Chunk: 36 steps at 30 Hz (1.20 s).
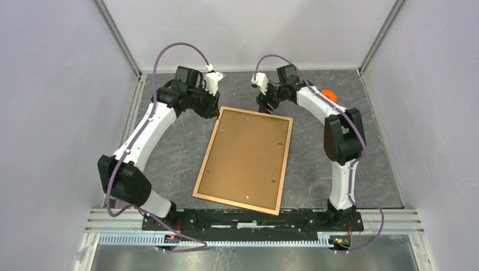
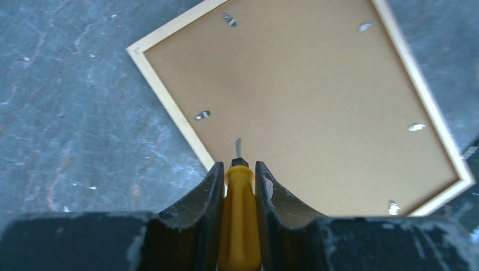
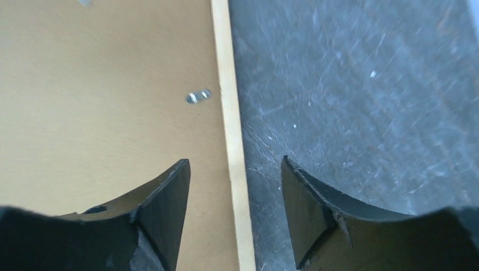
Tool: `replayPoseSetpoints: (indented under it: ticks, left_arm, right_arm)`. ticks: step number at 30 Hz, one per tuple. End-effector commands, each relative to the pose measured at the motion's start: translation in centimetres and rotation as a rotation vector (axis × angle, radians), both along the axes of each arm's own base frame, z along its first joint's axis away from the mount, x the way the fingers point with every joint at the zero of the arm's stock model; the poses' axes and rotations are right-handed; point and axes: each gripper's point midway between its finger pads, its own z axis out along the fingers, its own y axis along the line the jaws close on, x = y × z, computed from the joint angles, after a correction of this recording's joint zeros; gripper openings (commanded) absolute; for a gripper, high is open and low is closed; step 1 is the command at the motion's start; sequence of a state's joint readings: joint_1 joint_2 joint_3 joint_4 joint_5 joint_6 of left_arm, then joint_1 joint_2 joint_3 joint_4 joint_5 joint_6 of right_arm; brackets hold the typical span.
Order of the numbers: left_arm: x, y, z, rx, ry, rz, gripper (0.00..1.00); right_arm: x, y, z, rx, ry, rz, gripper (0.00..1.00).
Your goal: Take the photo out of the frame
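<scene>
Face-down frame (image 3: 227,84), right end effector (image 3: 234,162) astride edge

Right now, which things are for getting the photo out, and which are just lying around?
For the job: frame, face down; brown backing board; metal clips; yellow-handled screwdriver in the left gripper; open right gripper over the frame's edge. The photo does not show.

Just lying about: small orange object at the table's far right, too small to name.
</scene>
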<state>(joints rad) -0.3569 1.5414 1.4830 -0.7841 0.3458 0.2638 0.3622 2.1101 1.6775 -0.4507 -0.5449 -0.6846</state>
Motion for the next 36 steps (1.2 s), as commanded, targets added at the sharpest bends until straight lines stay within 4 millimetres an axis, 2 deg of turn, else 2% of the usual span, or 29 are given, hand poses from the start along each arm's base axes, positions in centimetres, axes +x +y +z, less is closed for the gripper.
replayPoseSetpoints:
  ticks: [1,4,9,13,17,21,24,28,32,36]
  left_arm:
    - [-3.5,-1.6,3.8,-0.188,0.06,-0.038,0.02]
    - [-5.1,-2.4,4.4,-0.255,0.116,-0.071,0.02]
    - [-7.3,-3.6,4.9,-0.344,0.184,-0.139,0.02]
    - [-8.6,-4.4,5.1,-0.409,0.24,-0.189,0.02]
    - [-9.3,-4.9,5.5,-0.455,0.262,-0.219,0.02]
    - [-9.6,-5.2,5.6,-0.481,0.279,-0.233,0.02]
    - [-9.6,-5.3,5.5,-0.492,0.287,-0.232,0.02]
    - [-9.7,-5.3,5.2,-0.491,0.285,-0.228,0.02]
    - [-9.8,-5.2,5.5,-0.501,0.257,-0.227,0.02]
    - [-9.7,-5.0,5.5,-0.501,0.249,-0.222,0.02]
  right_arm:
    - [-3.8,2.9,11.2,0.207,-0.05,0.117,0.67]
    - [-8.4,4.5,13.4,0.29,0.018,0.194,0.68]
    - [-15.1,6.9,15.6,0.387,0.121,0.301,0.7]
    - [-19.2,8.8,16.2,0.39,0.151,0.405,0.68]
    - [-22.3,10.0,15.2,0.345,0.185,0.472,0.64]
    - [-23.8,10.8,14.0,0.317,0.212,0.497,0.56]
    - [-24.2,11.3,13.5,0.325,0.238,0.486,0.42]
    - [-23.9,11.8,13.2,0.341,0.278,0.456,0.25]
    - [-23.7,12.0,12.8,0.334,0.307,0.434,0.16]
    - [-23.9,12.0,12.9,0.341,0.313,0.431,0.0]
